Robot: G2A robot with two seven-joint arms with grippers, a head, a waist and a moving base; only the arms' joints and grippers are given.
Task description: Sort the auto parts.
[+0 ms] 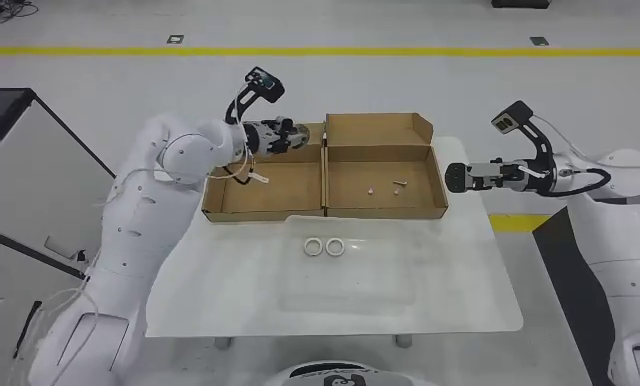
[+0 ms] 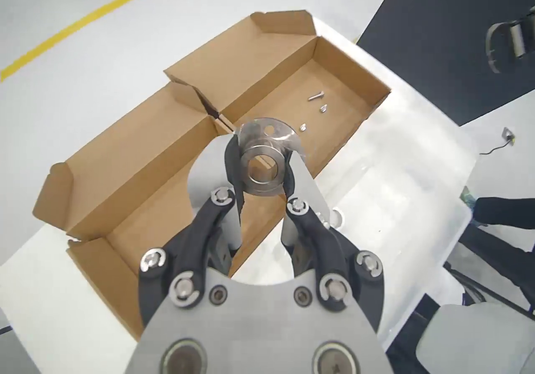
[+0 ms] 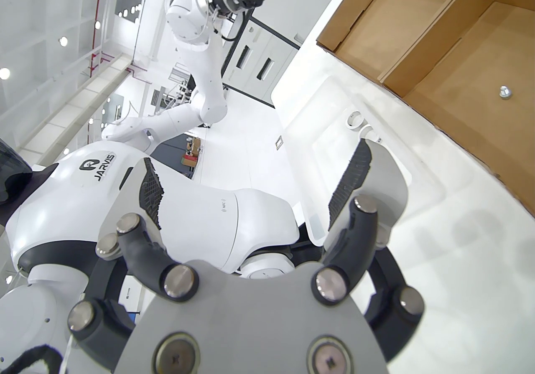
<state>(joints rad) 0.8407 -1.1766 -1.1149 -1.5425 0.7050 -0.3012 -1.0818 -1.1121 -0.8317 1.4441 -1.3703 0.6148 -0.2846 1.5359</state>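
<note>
My left pincer [image 2: 261, 173] pinches a metal flange [image 2: 267, 131] by its hub, in the air over the far edge of the left box [image 1: 265, 186]. That box stands against the right box [image 1: 350, 181], which holds small bolts [image 1: 397, 183]. My right pincer [image 3: 255, 158] is spread and holds nothing, over the right edge of the table [image 1: 400, 276], where two white rings [image 1: 313, 248] lie just before the boxes.
</note>
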